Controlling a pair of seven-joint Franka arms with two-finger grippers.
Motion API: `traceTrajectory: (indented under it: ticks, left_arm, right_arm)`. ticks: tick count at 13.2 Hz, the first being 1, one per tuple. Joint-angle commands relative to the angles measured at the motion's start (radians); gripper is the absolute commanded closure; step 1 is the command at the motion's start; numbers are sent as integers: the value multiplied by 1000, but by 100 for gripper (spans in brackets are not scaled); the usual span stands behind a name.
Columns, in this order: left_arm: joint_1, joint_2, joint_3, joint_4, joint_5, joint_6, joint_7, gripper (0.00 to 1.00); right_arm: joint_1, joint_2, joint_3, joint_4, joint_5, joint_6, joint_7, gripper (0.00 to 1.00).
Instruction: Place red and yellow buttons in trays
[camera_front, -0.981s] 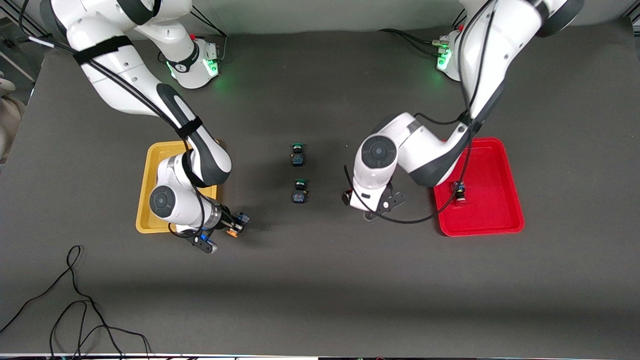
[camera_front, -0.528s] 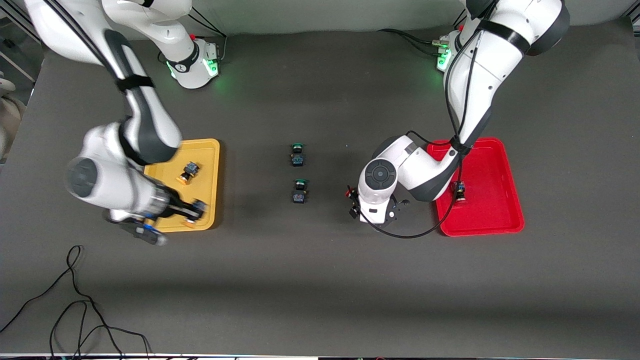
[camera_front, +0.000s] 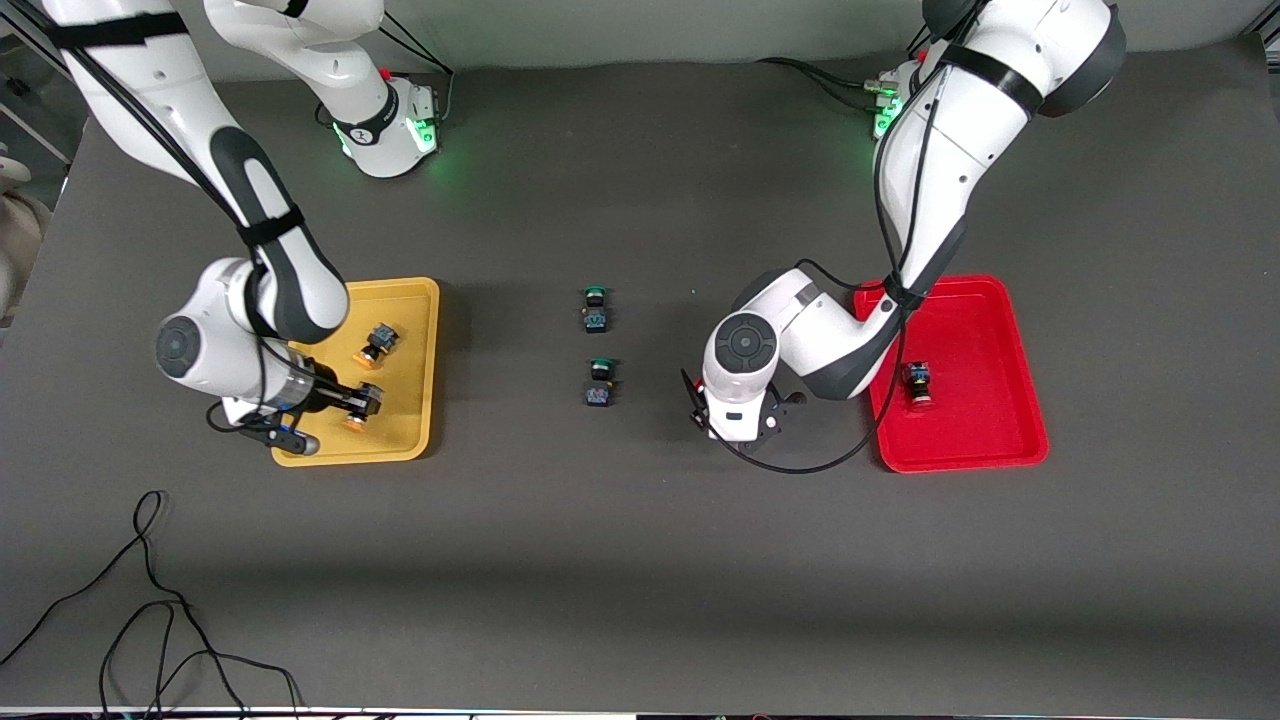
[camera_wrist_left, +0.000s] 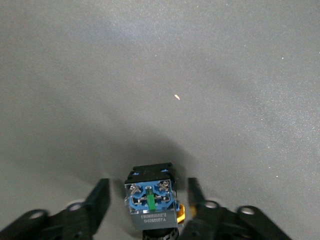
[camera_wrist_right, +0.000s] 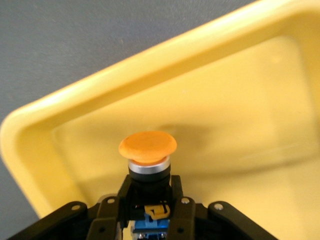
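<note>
Dark table (camera_front: 640, 560) | right gripper (camera_front: 350, 402) pinches yellow-capped button (camera_wrist_right: 147, 150) over yellow tray (camera_front: 420, 300) for release | left gripper (camera_wrist_left: 147, 200) spread around a button (camera_wrist_left: 151, 196) for pickup

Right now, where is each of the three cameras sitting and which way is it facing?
Front view: high across the table, facing both arm bases; shows both white arms, the shallow yellow plastic tray and shallow red plastic tray.
Left wrist view: on the left arm's wrist, looking past the left gripper and its black fingers at a blue-and-black switch on grey table.
Right wrist view: on the right wrist, looking past the right gripper, shut on an orange-capped button, into the yellow tray.
Shared: front and right wrist views both show that tray and button.
</note>
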Motion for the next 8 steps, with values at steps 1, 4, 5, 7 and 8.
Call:
traceTrajectory:
  ticks: [1, 4, 5, 7, 8]
  left_arm:
    - [-17, 3, 16, 32, 17, -24, -15, 100]
    - [11, -37, -1, 66, -2, -154, 73, 100]
    - [54, -67, -38, 84, -39, -232, 139, 100]
    - [215, -178, -143, 66, -99, -337, 327, 100]
    - [304, -231, -196, 42, -114, -404, 442, 100]
  right_arm:
    - [7, -11, -4, 7, 32, -3, -15, 1]
    - [12, -120, -2, 23, 32, -98, -16, 0]
    - [12, -186, -2, 43, 30, -167, -16, 0]
    - [7, -318, -5, 71, 9, -276, -19, 0]
    - [3, -380, -7, 74, -16, -310, -21, 0]
